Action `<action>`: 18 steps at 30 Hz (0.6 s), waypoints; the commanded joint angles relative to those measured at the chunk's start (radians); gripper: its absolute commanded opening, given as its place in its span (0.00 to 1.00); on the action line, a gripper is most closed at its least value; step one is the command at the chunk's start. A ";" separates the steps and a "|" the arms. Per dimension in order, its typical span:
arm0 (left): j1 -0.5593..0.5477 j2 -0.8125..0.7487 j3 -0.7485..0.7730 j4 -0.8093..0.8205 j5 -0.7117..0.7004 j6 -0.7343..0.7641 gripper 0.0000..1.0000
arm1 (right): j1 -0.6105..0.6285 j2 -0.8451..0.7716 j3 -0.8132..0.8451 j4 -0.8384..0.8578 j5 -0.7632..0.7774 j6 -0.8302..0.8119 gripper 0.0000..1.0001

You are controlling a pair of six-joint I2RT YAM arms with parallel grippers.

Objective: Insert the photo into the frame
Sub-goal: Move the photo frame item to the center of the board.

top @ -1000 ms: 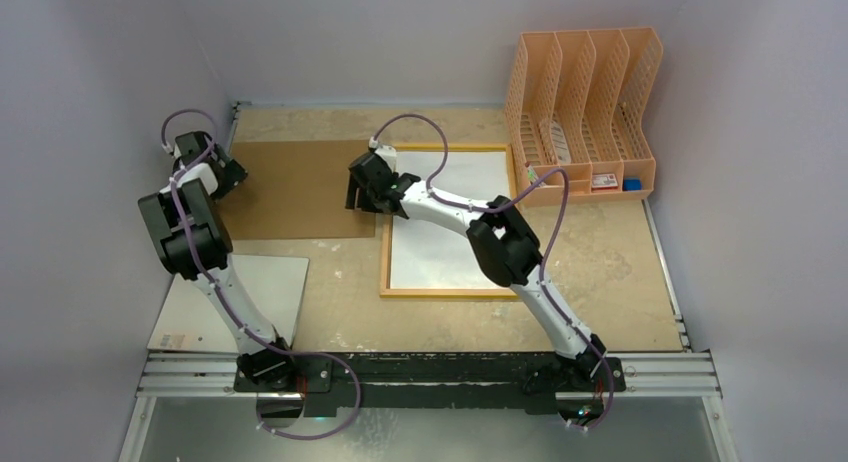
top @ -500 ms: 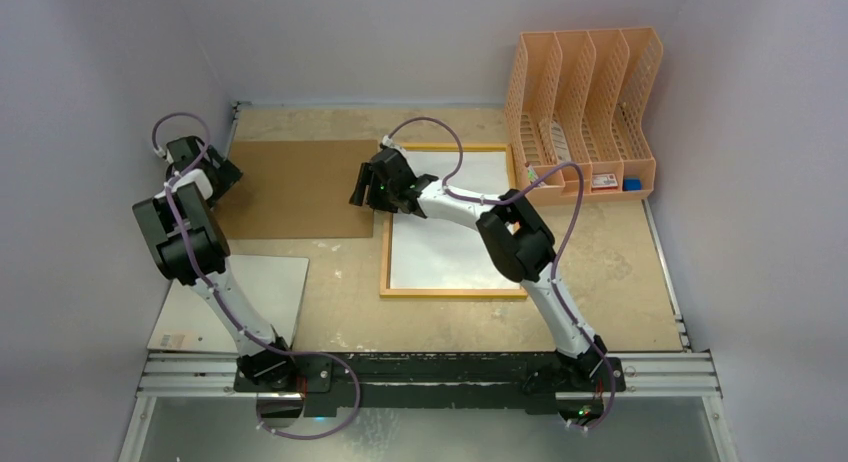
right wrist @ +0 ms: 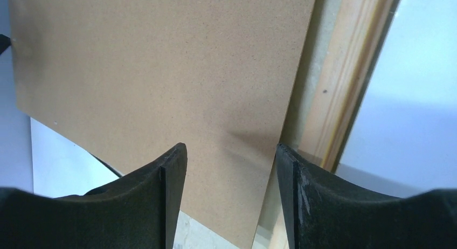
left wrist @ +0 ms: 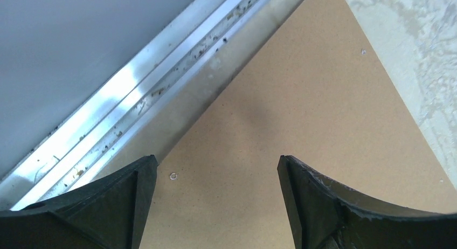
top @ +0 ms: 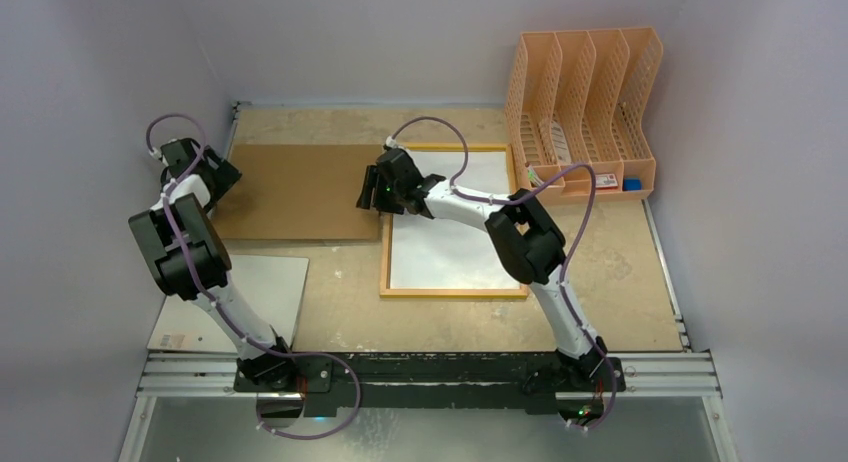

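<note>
Frame (right wrist: 345, 71) lies just beside right end effector (right wrist: 232, 152) — jaws parted.

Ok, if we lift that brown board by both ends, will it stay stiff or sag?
Probably fairly stiff: the brown board looks flat with crisp straight edges, like hardboard. It looks thin and wide, so expect slight sag mid-span. It sits slightly off the table, so getting jaws under an edge may not be hard.
</note>
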 commanded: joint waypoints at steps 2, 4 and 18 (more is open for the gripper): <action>-0.061 -0.011 -0.054 -0.151 0.233 -0.100 0.84 | 0.046 -0.136 -0.026 0.205 -0.158 0.059 0.62; -0.062 -0.010 -0.055 -0.159 0.221 -0.099 0.84 | 0.044 -0.152 -0.030 0.207 -0.153 0.056 0.61; -0.153 0.027 -0.109 -0.131 0.214 -0.121 0.84 | 0.022 -0.232 -0.137 0.156 -0.063 0.073 0.58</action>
